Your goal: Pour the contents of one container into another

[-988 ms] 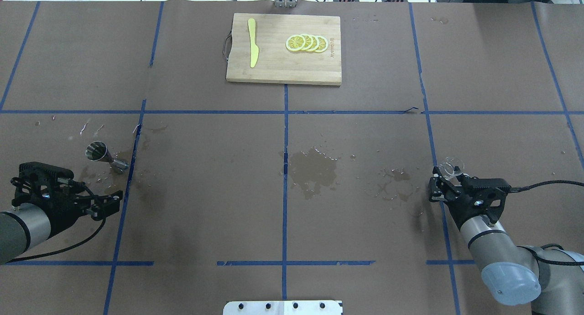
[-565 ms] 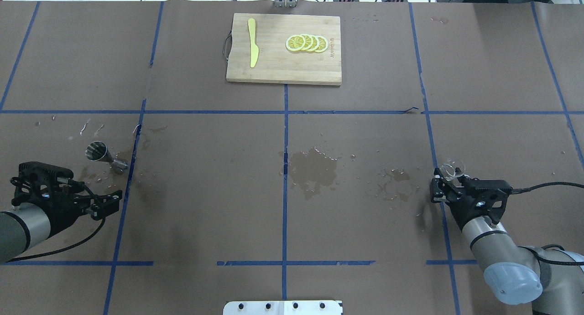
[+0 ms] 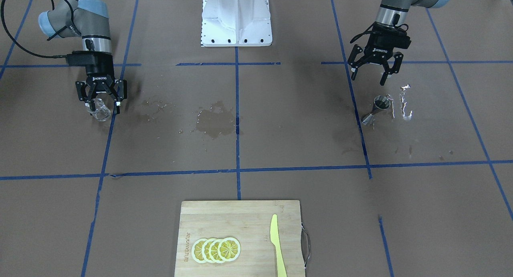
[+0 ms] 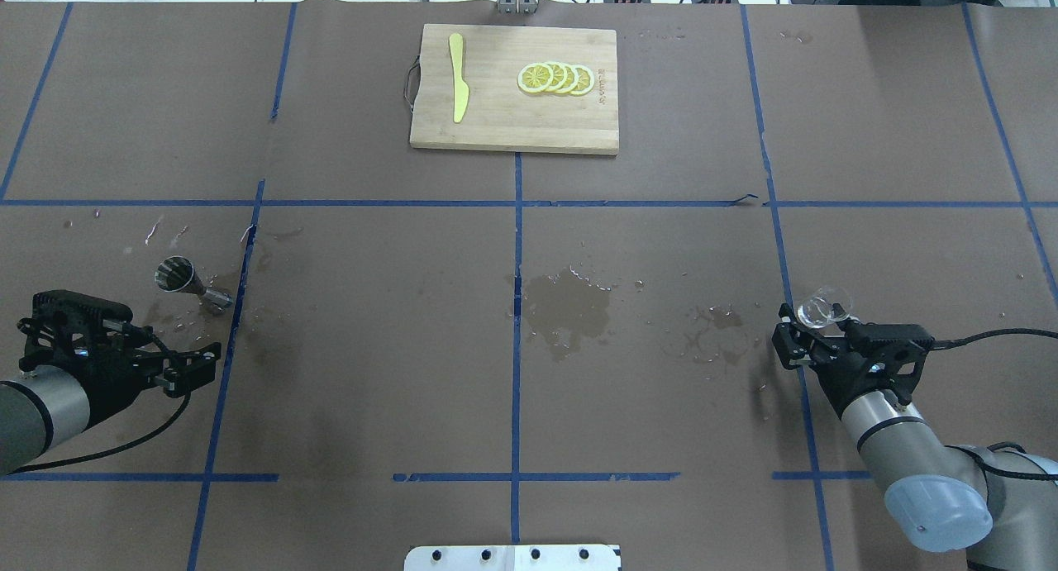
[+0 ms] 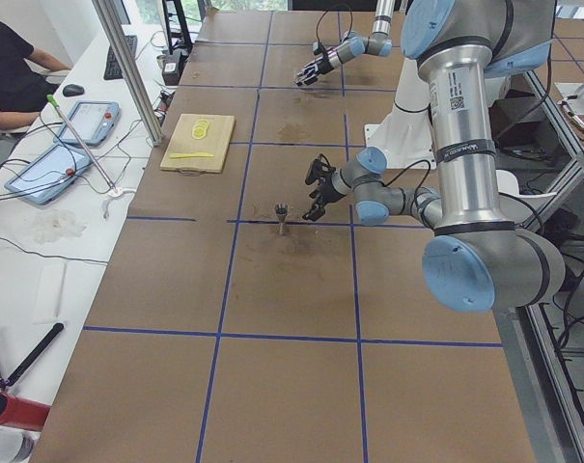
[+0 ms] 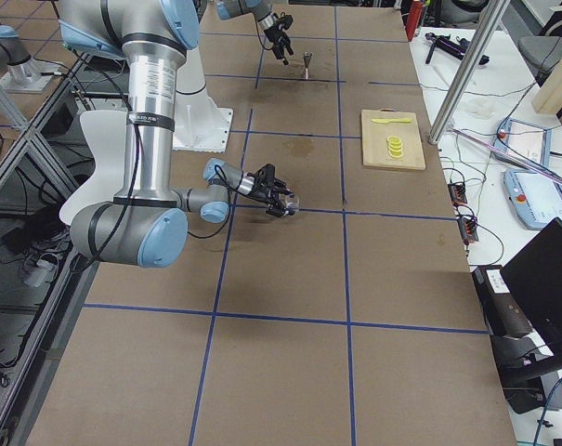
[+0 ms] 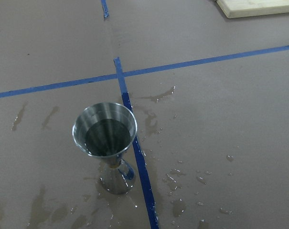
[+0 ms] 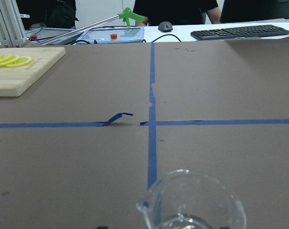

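Note:
A steel jigger (image 4: 178,275) stands upright on the brown paper at the left, by a blue tape line. The left wrist view looks down into the jigger's dark bowl (image 7: 105,136). My left gripper (image 4: 169,348) hangs open a little short of the jigger (image 3: 380,102), touching nothing; it is on the right in the front-facing view (image 3: 370,74). My right gripper (image 4: 814,327) is opening around a clear glass beaker (image 4: 824,306). That beaker (image 3: 100,110) sits upright between the fingers, its spouted rim (image 8: 192,200) low in the right wrist view.
A bamboo cutting board (image 4: 512,125) at the far middle carries lemon slices (image 4: 555,78) and a yellow plastic knife (image 4: 457,75). A wet puddle (image 4: 566,306) darkens the centre, and more drops (image 3: 404,104) lie around the jigger. Blue tape lines grid the paper.
My right gripper has opened slightly wider with the beaker still in it. The left gripper has stayed still; the jigger has not moved.

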`<state>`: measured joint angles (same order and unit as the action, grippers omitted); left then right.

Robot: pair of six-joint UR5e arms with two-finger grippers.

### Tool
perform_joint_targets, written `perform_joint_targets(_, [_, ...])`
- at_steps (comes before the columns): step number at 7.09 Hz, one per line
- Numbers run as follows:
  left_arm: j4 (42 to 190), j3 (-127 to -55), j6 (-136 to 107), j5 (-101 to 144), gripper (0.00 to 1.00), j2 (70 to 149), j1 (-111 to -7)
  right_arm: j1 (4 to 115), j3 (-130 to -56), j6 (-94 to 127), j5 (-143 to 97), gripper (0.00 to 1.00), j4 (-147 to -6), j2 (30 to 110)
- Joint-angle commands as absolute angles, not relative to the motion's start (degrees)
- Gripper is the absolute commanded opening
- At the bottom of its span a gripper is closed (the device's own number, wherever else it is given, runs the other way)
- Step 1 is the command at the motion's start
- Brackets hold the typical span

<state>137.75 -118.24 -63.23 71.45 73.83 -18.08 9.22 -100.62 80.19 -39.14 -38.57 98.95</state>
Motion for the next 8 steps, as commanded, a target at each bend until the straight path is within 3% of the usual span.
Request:
perform_joint_targets(1, [137.7,-118.2,-63.2,71.5,1.00,73.8,-18.1,9.2,-100.5,80.0,-38.2,1.00,-38.6,99.2])
perform_joint_targets(8, [136.2,-119.3,-60.7,79.4,1.00,74.0,-22.1,7.7,-102.5,77.3,-40.5,1.00,-38.5,103.9])
